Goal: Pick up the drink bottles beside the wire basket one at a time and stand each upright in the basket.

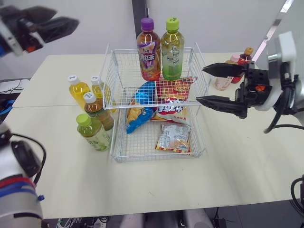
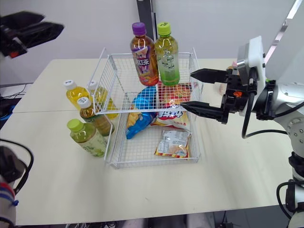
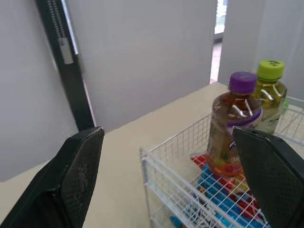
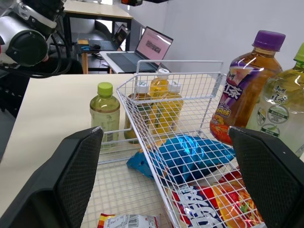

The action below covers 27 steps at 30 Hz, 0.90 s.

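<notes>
The purple-capped bottle (image 1: 148, 50) and green-capped bottle (image 1: 172, 49) stand upright in the wire basket (image 1: 156, 158) just ahead of the right gripper (image 1: 201, 84), which is parted and empty, seemingly free for another; four loose bottles (image 1: 97, 111) wait across the basket, below the raised, likewise parted left gripper (image 1: 65, 17).

A two-tier wire basket (image 2: 152, 163) stands on the pale table (image 2: 57, 185). On its upper shelf a purple-capped bottle (image 2: 143, 57) and a green-capped bottle (image 2: 166, 57) stand upright side by side, and snack packets (image 2: 173, 142) lie on the lower level. Four loose bottles (image 2: 88, 138) stand just beside the basket's left wall, and the right gripper (image 2: 186, 89) hovers at its right edge with black fingers spread wide.
</notes>
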Each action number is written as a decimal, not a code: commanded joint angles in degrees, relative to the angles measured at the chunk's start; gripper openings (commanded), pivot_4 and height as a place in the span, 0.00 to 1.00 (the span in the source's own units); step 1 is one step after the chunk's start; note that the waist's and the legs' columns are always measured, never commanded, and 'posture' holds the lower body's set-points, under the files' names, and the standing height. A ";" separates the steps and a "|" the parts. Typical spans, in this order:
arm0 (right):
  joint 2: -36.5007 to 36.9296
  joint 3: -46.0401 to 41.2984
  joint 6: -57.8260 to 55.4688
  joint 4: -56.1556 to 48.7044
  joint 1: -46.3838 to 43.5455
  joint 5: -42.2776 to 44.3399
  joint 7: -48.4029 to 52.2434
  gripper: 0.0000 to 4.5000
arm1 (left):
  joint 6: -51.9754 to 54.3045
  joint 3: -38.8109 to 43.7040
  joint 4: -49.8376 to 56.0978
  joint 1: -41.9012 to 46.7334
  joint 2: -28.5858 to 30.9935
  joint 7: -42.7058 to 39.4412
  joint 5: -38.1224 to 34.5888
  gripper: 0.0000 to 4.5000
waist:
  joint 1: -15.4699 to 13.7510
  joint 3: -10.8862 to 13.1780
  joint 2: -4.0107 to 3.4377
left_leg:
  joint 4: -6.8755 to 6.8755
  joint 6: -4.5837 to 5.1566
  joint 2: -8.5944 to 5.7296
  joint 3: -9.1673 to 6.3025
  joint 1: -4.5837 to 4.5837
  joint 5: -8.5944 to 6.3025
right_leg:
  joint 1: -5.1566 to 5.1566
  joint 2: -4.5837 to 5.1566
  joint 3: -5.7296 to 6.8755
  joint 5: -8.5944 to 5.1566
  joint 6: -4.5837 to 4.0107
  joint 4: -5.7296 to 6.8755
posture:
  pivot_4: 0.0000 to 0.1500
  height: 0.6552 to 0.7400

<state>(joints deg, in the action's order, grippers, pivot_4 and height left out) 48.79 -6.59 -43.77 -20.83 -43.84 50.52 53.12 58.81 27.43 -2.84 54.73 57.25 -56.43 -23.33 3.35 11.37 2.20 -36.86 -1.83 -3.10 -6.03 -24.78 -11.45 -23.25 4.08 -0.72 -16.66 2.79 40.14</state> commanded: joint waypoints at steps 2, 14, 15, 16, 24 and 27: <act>-1.59 1.93 2.85 1.76 -3.05 -2.14 3.10 1.00 | 0.71 9.47 8.29 -9.95 2.10 3.15 -2.32 0.99 | -0.09 0.00 0.00 | -0.01 0.00 0.03 0.00 0.00 0.00 | 0.00 -0.01 0.00 0.01 -0.01 0.00 | 1.00 0.95; -5.62 7.12 5.23 5.15 -6.35 -7.51 7.72 1.00 | -4.16 25.64 17.15 -38.76 -4.19 5.29 -7.11 0.99 | -1.10 -0.01 -0.01 | 0.00 -0.02 0.18 0.05 0.03 -0.01 | 0.02 0.06 -0.04 0.16 -0.16 -0.17 | 1.00 0.95; -5.80 7.29 5.19 5.11 -6.41 -7.71 7.77 1.00 | -5.02 26.17 17.32 -40.40 -4.70 5.44 -7.21 0.99 | -1.25 -0.01 -0.01 | 0.00 -0.02 0.21 0.06 0.03 -0.01 | 0.02 0.06 -0.03 0.18 -0.17 -0.17 | 1.00 0.95; -5.94 7.37 5.13 5.02 -6.45 -7.85 7.83 1.00 | -5.90 26.54 17.43 -41.91 -5.13 5.53 -7.10 0.99 | -1.39 -0.01 0.00 | 0.00 -0.02 0.26 0.08 0.03 -0.01 | 0.02 0.06 -0.03 0.21 -0.20 -0.19 | 1.00 0.95; -7.32 7.51 4.87 4.89 -6.68 -9.19 7.72 1.00 | -8.57 25.47 17.79 -46.09 -6.52 8.38 -9.66 0.99 | -1.55 -0.01 0.00 | 0.01 -0.04 0.58 0.18 0.07 -0.01 | 0.01 -0.08 0.01 0.40 -0.44 -0.26 | 1.00 0.95; -7.85 7.40 5.23 4.88 -6.65 -9.84 7.06 1.00 | -9.77 21.82 17.18 -44.08 -7.29 10.83 -10.00 0.99 | -1.60 -0.01 0.00 | 0.02 -0.04 0.59 0.25 0.11 -0.01 | 0.01 -0.09 0.01 0.40 -0.44 -0.25 | 1.00 0.95</act>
<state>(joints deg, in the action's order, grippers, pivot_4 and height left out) 41.21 1.82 -39.46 -14.87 -49.00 40.98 60.72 50.48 50.39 13.52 9.62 50.09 -46.82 -32.24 1.75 11.36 2.20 -36.84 -1.87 -2.51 -5.79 -24.67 -11.46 -23.24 3.99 -0.69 -16.26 2.35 39.89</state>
